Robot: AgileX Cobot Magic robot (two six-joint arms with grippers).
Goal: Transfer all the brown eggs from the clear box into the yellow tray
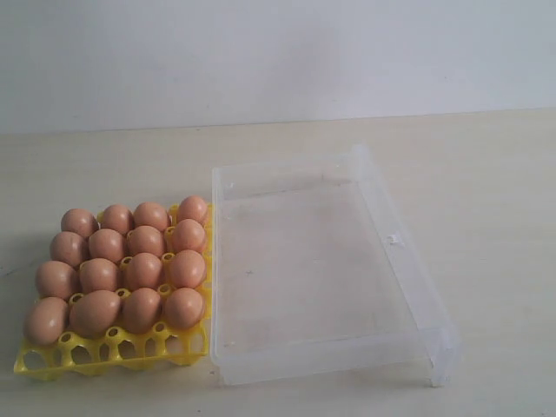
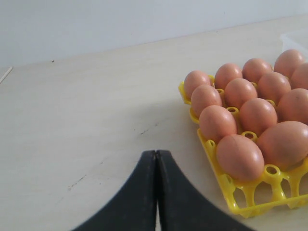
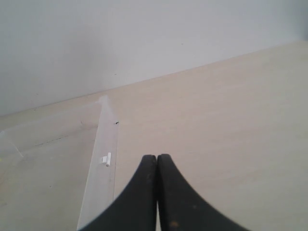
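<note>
Exterior view: the yellow tray [image 1: 111, 354] sits on the counter [image 1: 486, 174] in the lower left of the frame. It carries sixteen brown eggs [image 1: 122, 271] in four rows of four, each egg seated in its own cup. A further row of open cups shows along the tray's lower edge. The clear box [image 1: 323, 363] occupies the centre and lower right of the frame, its left wall just beside the tray's right edge. Contact between the two cannot be confirmed. The counter shows through the box's transparent floor, and a small white catch [image 1: 393, 239] is visible on its right wall. Neither arm appears in this view. Left wrist view: the left jaws are black and pressed fully together, holding nothing. They hang over bare counter, near one corner of the egg-filled tray but apart from it. Right wrist view: the right jaws are likewise closed tip to tip and hold nothing. They sit over the counter just outside one wall of the clear box. A pale wall [image 1: 261, 52] rises behind the counter.
</note>
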